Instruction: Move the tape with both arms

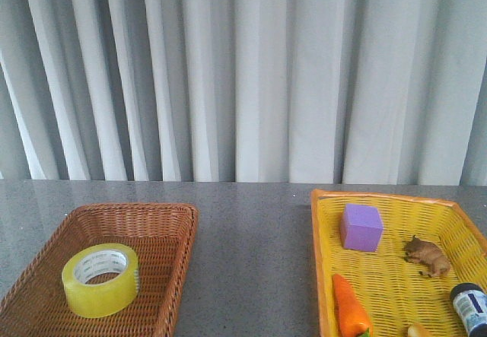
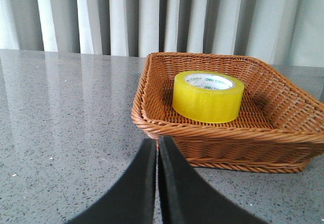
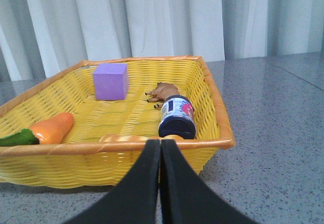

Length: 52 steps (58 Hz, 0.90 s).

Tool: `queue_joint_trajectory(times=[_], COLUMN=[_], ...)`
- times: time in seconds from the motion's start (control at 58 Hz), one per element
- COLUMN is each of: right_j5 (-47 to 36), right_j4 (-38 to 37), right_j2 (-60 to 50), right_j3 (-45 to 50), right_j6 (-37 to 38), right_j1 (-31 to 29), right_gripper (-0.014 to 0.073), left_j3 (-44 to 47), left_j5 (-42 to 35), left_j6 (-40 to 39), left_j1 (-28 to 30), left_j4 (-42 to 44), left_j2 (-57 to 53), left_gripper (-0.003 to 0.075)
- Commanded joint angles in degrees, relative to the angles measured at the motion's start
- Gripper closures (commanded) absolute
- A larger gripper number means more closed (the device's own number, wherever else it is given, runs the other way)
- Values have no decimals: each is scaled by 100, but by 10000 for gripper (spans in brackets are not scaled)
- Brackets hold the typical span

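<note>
- Front view: we saw the tape point(image 1: 100, 279) lying flat, core opening up, inside the brown wicker basket point(image 1: 163, 223) at the near left corner of the grey table point(image 1: 251, 261). Neither arm showed in this view.
- We noted the yellow basket point(image 1: 323, 276) at the near right corner, well apart from the brown one, with bare table between them.
- In the yellow basket we counted a purple cube point(image 1: 361, 227) toward its far side, a small brown toy figure point(image 1: 428, 255) near its right wall, a carrot point(image 1: 351, 306) by its left wall, and a dark bottle point(image 1: 470, 306) at the near right.
- Left wrist view: the left gripper point(image 2: 157, 183) had its two black fingers pressed together with only a hairline seam between them, holding nothing. It sat over bare table just short of the brown basket, the tape point(image 2: 208, 96) beyond it and untouched.
- Right wrist view: the right gripper point(image 3: 161, 183) was likewise closed tight and empty, just outside the yellow basket's near rim, with the bottle point(image 3: 177, 118) right behind that rim.
</note>
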Motion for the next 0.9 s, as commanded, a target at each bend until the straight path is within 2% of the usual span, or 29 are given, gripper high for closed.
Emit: queue_joint_trajectory(times=[0.0,0.241,0.466,0.879], right_j5=[-351,-197,-132,-93], right_j4=[-50,-321,-278,-136], right_j2=[6,-42,-121,-135], right_j3=[27,27,27,27], right_j6=[-80,-128,-619,-569], right_j1=[-10,40,657,659], right_gripper=[601,601,601,601], left_j3=[-43,-43,-43,-43], left_j5=[-399,-399,-399,-399], left_j6=[-41,-41,-41,-41], left_j1=[-34,-34,-34,-34], left_j4=[-53,-53,-53,-53], left_j2=[-98,-98,-98,-98], left_gripper=[726,726,726,726])
